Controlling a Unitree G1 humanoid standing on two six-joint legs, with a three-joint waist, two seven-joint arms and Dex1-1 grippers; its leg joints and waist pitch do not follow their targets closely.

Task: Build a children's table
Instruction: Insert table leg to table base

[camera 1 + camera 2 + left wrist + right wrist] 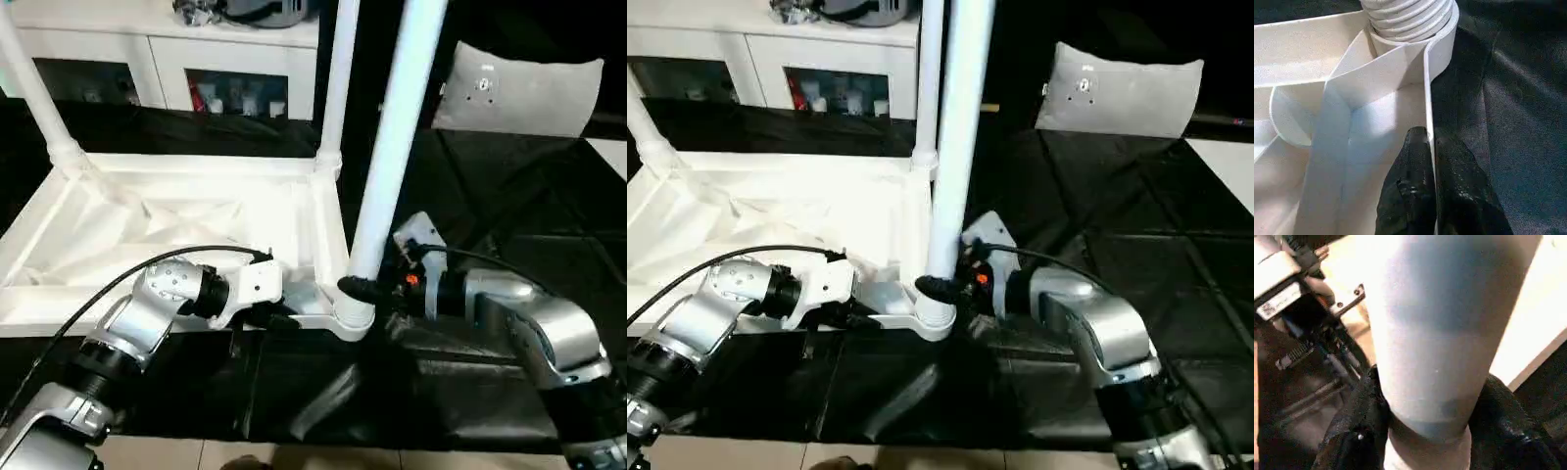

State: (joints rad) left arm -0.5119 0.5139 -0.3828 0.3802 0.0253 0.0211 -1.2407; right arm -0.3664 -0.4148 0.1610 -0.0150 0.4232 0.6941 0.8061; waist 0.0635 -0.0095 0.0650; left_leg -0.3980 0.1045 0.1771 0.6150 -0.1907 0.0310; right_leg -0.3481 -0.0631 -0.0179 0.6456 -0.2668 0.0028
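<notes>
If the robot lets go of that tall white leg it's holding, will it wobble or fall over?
Probably not much: the leg already stands upright in the corner socket, and screw ridges show there. It looks like stiff, likely light plastic. Being tall and thin, it might lean if not fully screwed in.

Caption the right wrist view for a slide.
Right gripper clasps a white tapered plastic table leg near its base, black fingers on either side.

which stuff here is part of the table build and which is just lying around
Part of the job:
- upside-down table top, left gripper pinching its rim
- leg at the near corner socket, right gripper closed around it
- two far legs, already standing in their sockets

Just lying about:
- white cabinet
- grey curved panel
- black sheet on the worktop
</notes>
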